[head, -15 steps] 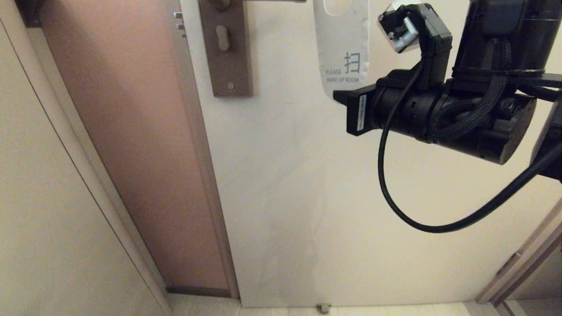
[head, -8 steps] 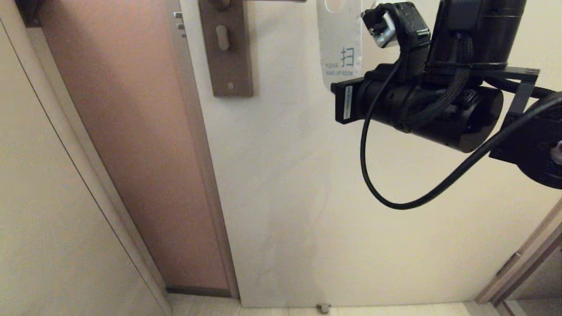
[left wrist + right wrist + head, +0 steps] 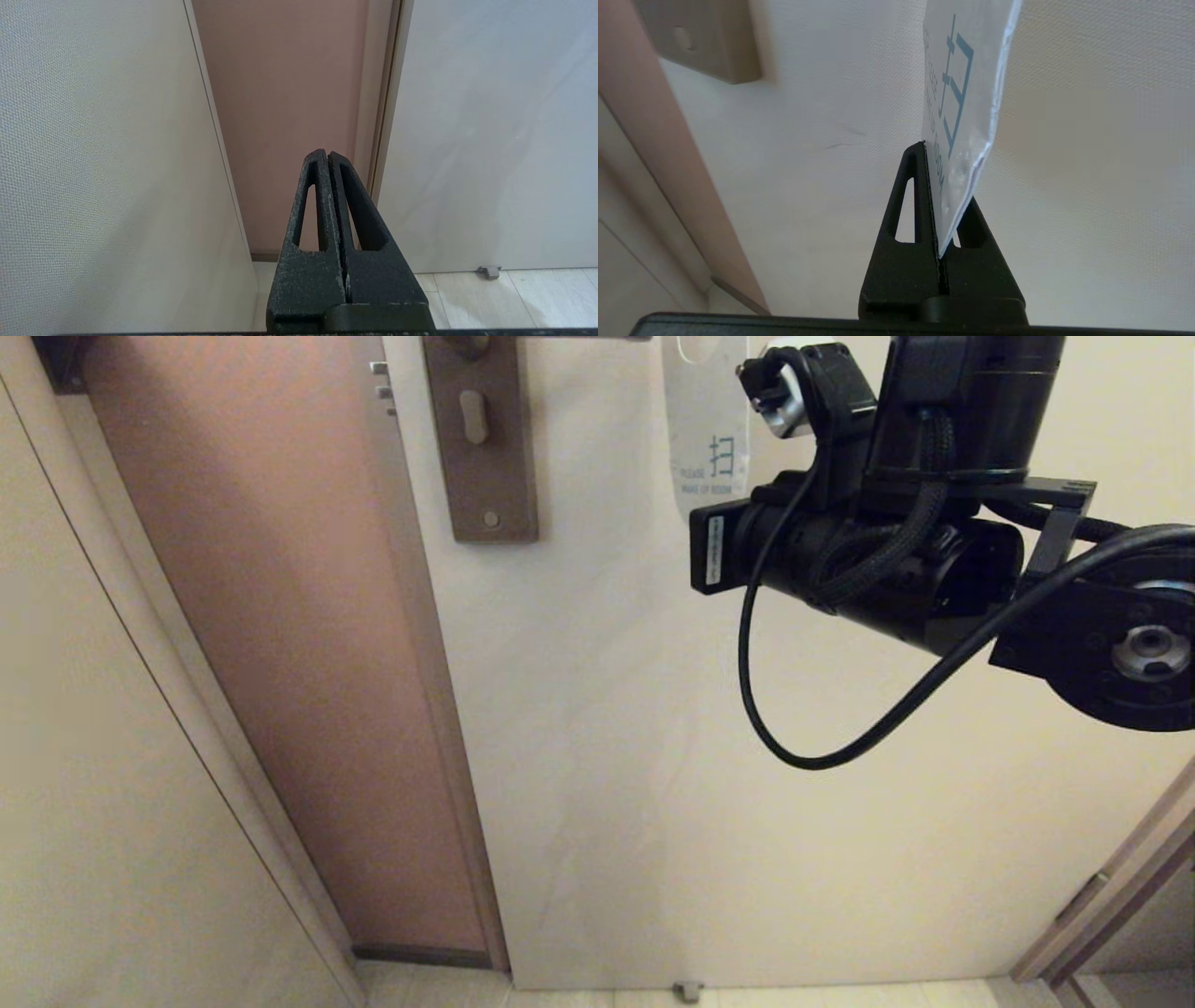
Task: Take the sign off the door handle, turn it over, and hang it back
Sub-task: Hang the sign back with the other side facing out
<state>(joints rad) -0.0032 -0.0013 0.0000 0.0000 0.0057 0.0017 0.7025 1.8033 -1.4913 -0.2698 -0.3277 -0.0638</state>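
Note:
The sign (image 3: pixel 705 420) shows its white "PLEASE MAKE UP ROOM" face, turned partly edge-on to the head view. Its top is cut off by the frame edge, just right of the tip of the door handle lever (image 3: pixel 583 338). The brown backplate (image 3: pixel 481 448) is to the left. My right gripper (image 3: pixel 702 518) is shut on the sign's lower end. In the right wrist view the sign (image 3: pixel 966 70) stands up from between the closed fingers of the right gripper (image 3: pixel 934 161). My left gripper (image 3: pixel 328 154) is shut and empty, pointing toward the doorway gap.
The cream door (image 3: pixel 653 756) stands ajar, with its brown edge (image 3: pixel 280 616) and silver latch bolts (image 3: pixel 378 378) on the left. A wall panel (image 3: pixel 93 803) is at the far left. A small door stop (image 3: pixel 688 991) sits at the floor. A door frame (image 3: pixel 1102 905) is at the lower right.
My right arm has moved left with the sign in its grip. The sign has shifted left and turned more edge-on, so it looks narrower.

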